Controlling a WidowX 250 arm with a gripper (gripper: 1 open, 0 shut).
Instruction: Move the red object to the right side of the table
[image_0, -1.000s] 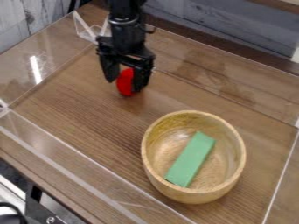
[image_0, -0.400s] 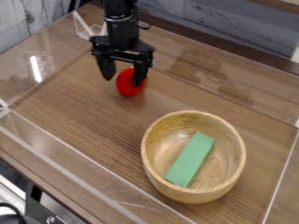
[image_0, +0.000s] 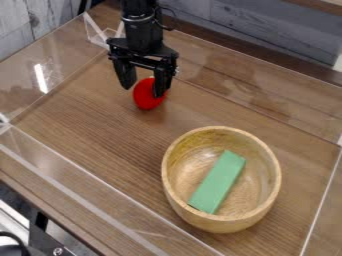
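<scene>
**Inspector:** State of the gripper (image_0: 144, 83)?

**Assistant:** Pointing straight down, jaws spread wide, the right finger in front of the red object (image_0: 147, 95), the left one off to its left. Nothing is held – the right finger overlaps the toy in view but I cannot confirm contact.

**Inspector:** Location of the red object?

**Assistant:** On the table (image_0: 94, 140), left of centre and toward the far side in the camera view, directly under the gripper. Well apart from the wooden bowl (image_0: 222, 178) at the near right, which holds a flat green block (image_0: 218, 182) lying on a slant.

**Inspector:** Handling assessment?

**Assistant:** Judged only – small, glossy and rounded, so likely light and rigid plastic, and slippery under hard fingers. A rounded body can squirt out sideways if pinched off-centre. Best hold is across the widest part of the red body, low down; the leafy tip cannot be made out from here, so I would not plan around it. Not fragile by the look of it.

**Inspector:** Labels, brands, writing?

**Assistant:** None legible on toy, bowl, block or arm. The clear acrylic walls (image_0: 40, 70) show glare only
</scene>
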